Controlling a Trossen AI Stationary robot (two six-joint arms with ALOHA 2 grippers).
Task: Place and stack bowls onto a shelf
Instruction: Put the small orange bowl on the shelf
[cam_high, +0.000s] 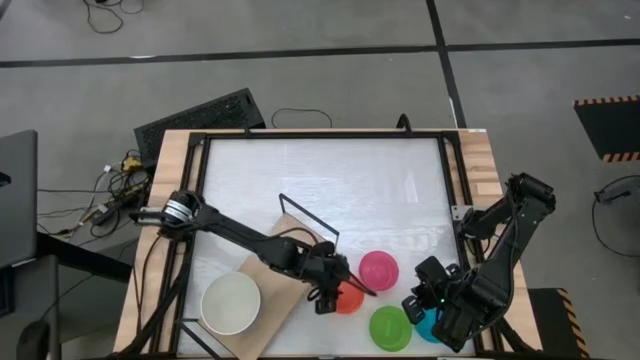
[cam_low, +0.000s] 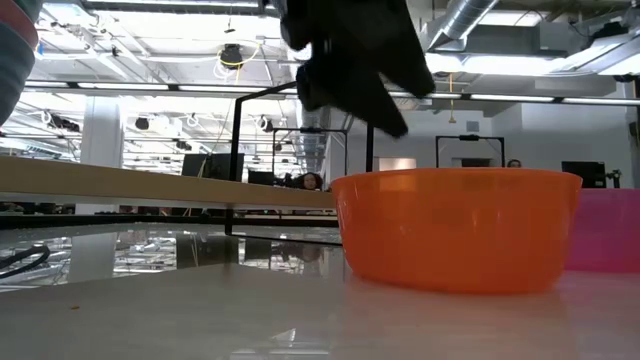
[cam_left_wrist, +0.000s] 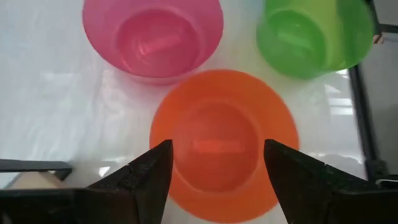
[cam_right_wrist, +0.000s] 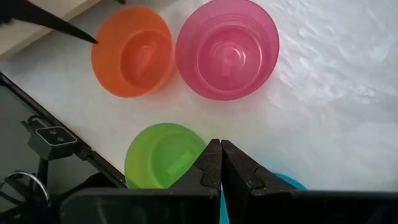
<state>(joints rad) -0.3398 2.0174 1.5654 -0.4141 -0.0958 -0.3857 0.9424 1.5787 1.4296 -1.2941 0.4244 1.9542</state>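
Orange-red plastic is what the left end effector (cam_left_wrist: 214, 180) hangs over: its fingers are spread wide above the red bowl (cam_left_wrist: 222, 144), one to each side, and nothing is pinched yet. That bowl sits upright on the white tabletop (cam_high: 320, 180), just beside the near corner of the wooden shelf (cam_high: 262, 300), with the magenta bowl (cam_high: 379, 268) next to it and the lime green bowl (cam_high: 390, 327) a little farther off. A cream-white bowl (cam_high: 231, 303) already rests on the shelf board.

To do the grasp well, I would have one finger go inside the wall and the other outside, on the side away from the magenta bowl, so the neighbour is not nudged. The thin wall will likely flex, so a firm but gentle close should do. Lift straight up and clear the shelf's black wire frame (cam_high: 308, 214) before carrying the bowl over.

The right end effector (cam_right_wrist: 221, 163) waits with its fingers pressed together, empty, above the lime green bowl and the cyan bowl (cam_high: 430, 326).
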